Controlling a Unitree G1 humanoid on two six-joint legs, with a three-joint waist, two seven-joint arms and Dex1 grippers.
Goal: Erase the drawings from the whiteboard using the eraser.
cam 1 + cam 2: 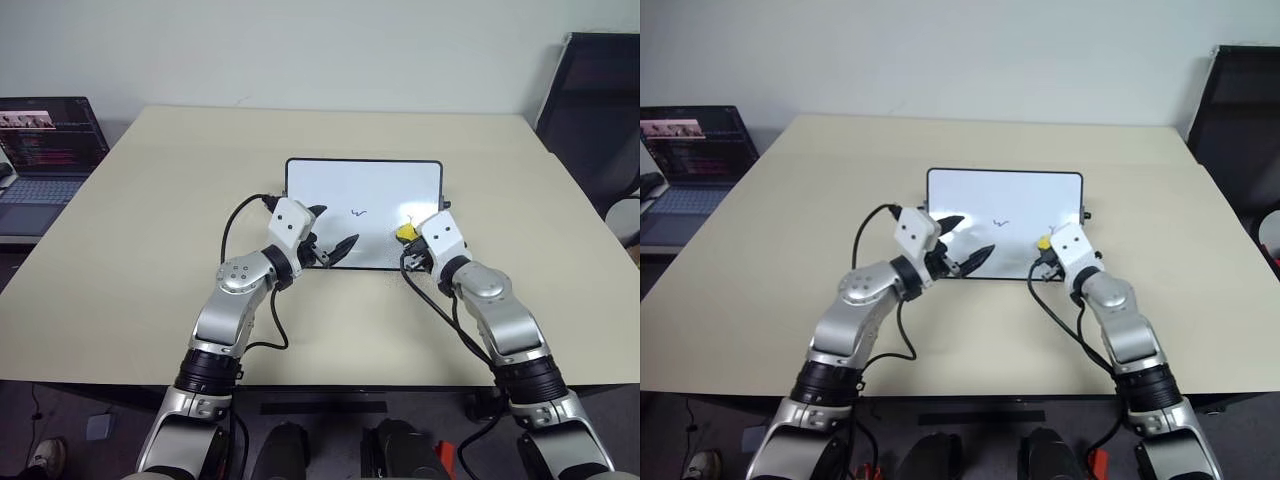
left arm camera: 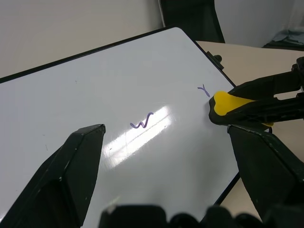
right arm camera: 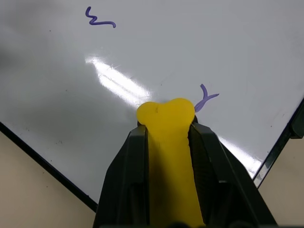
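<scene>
- Holding the eraser between my right gripper jaws, clamped tight on its flanks, I see its rounded yellow tip poking out past the fingertips.
- It rests on the whiteboard toward the right side, about four o'clock from the board's centre, its tip just beside a Y-shaped mark; whether it actually presses on the surface I can't quite tell.
- I judge the eraser light and somewhat soft, since it bulges where it clears the jaws; a mid-body pinch like this one should keep it from twisting on the glossy, slippery board.
- Its long axis runs along the gripper's fingers, pointing toward about ten o'clock, leftward and somewhat away from me across the board.
- A second squiggle sits near the board's centre.
- My left gripper hovers over the board's near-left portion, jaws spread wide and empty.
</scene>
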